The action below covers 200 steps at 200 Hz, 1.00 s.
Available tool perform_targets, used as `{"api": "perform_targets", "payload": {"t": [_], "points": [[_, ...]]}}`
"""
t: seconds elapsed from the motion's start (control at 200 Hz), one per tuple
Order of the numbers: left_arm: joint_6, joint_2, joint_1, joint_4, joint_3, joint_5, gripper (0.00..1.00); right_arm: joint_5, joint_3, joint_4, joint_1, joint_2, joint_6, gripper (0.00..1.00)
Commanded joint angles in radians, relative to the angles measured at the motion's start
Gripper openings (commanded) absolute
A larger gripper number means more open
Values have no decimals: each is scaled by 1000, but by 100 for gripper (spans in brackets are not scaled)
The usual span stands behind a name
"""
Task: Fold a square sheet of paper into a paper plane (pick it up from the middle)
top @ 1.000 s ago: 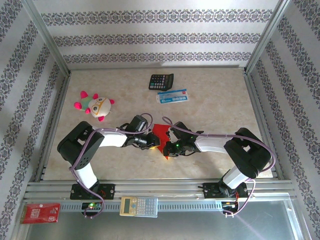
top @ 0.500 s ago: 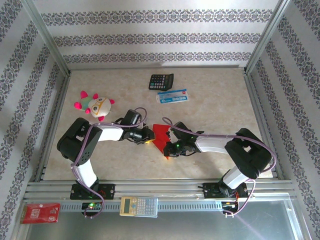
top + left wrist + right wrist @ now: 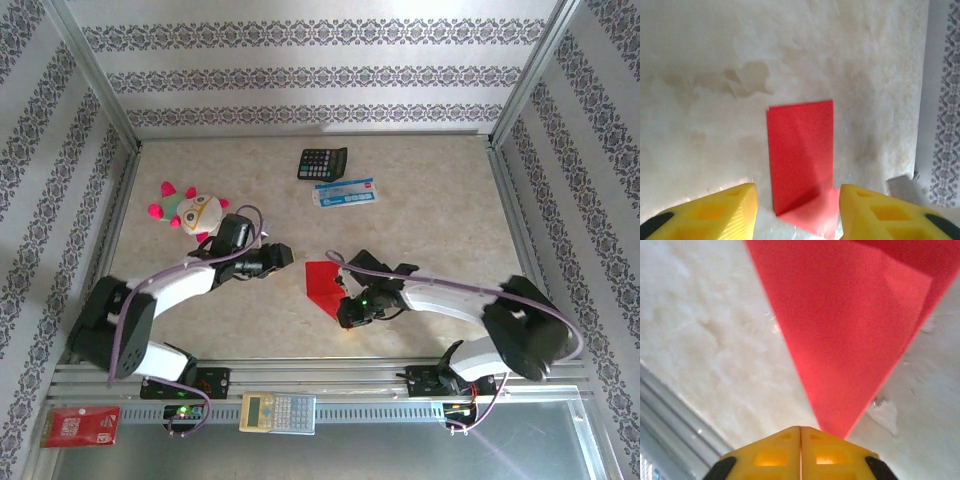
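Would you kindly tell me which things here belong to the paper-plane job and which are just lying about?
Job: folded red paper.
Lying about: black calculator, blue-white packet, plush toy, beige calculator, red printed packet.

The folded sheet of paper lies mid-table, between the 2 grippers. The left gripper is just to its left and apart from it, and the right gripper is at its near corner. Behind the paper sits a calculator, with a card just in front of that. A plush toy lies to the far left. On the front rail is a 2nd calculator, with a packet to its left.
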Motion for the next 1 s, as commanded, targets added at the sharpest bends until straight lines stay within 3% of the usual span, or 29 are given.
{"api": "perform_targets", "payload": {"t": [0.0, 0.145, 0.245, 0.41, 0.724, 0.994], "points": [[0, -96, -42, -77, -52, -75, 56, 123, 12, -36, -47, -131, 15, 24], [-47, -128, -47, -22, -98, -75, 71, 303, 65, -53, -36, -135, 76, 48], [-57, -110, -48, -26, -85, -61, 73, 431, 133, -136, 6, -71, 89, 51], [-57, -73, -93, -50, -48, -27, 70, 341, 119, -16, 13, 17, 152, 54], [-69, 43, -196, -26, -9, -5, 67, 169, 76, 126, -70, 97, 131, 49], [-48, 114, -227, -43, 18, 29, 62, 190, 41, 139, -72, 115, 146, 39]]}}
